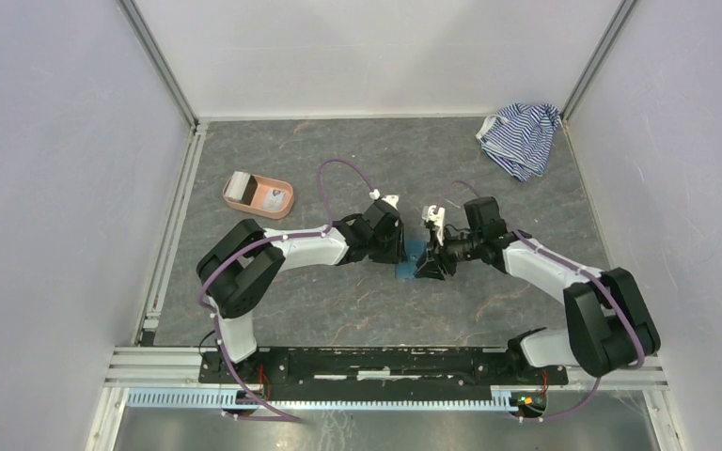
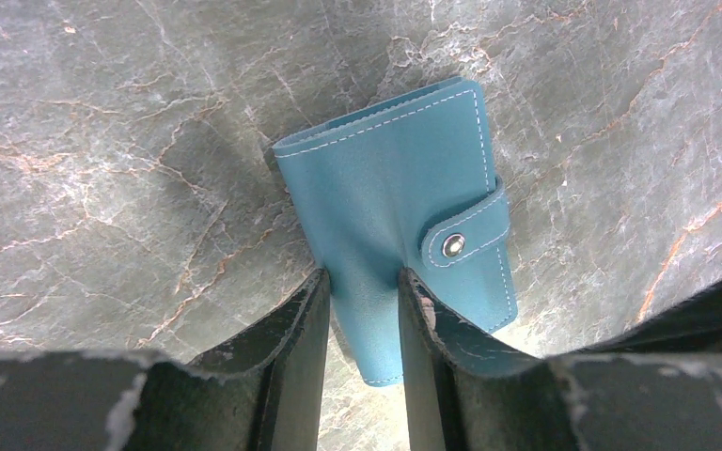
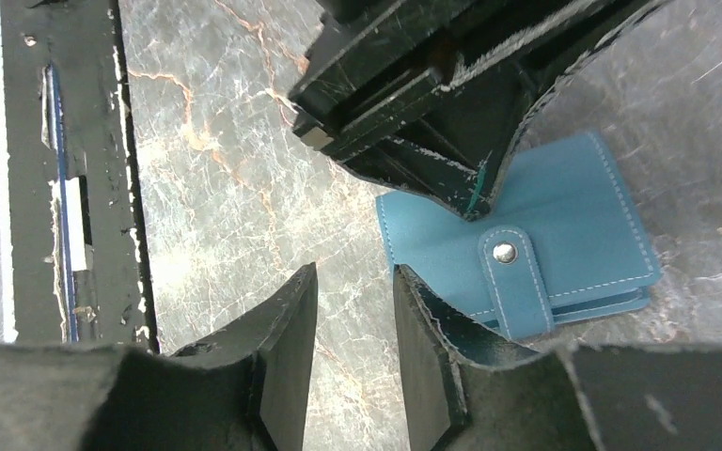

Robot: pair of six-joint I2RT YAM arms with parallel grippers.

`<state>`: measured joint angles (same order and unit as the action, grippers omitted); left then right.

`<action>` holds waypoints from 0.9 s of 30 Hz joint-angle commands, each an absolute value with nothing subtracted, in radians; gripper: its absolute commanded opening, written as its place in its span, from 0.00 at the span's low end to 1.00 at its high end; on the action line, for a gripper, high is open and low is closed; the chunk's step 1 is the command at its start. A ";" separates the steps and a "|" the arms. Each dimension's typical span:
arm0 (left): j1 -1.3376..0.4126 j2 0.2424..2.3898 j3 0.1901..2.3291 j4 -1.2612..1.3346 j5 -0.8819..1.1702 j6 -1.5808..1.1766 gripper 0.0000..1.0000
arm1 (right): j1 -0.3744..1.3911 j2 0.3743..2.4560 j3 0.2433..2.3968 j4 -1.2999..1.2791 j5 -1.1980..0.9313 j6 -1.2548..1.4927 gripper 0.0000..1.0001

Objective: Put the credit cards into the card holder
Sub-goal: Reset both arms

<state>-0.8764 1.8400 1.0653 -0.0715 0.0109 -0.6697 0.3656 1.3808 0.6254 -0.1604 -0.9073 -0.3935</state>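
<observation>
Your card holder [image 2: 395, 188] lies shut on the tabletop [image 2: 103, 141]. L tool [image 2: 362, 282]: part open, tips straddling its top face, no clamp seen. R tool [image 3: 353, 282]: part open, empty, just beside it.

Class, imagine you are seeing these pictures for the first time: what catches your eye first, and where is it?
The teal card holder at the table's middle stands out, lying closed with its snap tab fastened. The left gripper and right gripper meet over it from either side. Further back, a salmon-pink tray sits to the left and a striped cloth lies crumpled in the far right corner.
</observation>
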 commanded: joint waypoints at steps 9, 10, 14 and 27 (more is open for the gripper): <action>-0.860 1.713 1.051 -0.067 0.016 -0.620 0.48 | 0.218 1.142 0.687 -0.214 -0.846 -0.550 0.54; -0.855 1.679 1.038 -0.039 0.034 -0.602 0.49 | 0.202 1.119 0.687 -0.215 -0.835 -0.564 0.59; -0.829 1.487 0.956 0.066 0.010 -0.555 0.65 | 0.117 1.030 0.679 -0.193 -0.800 -0.586 0.90; -0.530 0.953 0.833 0.039 0.285 -0.563 1.00 | -0.062 0.921 0.872 -0.280 -0.541 -0.352 0.98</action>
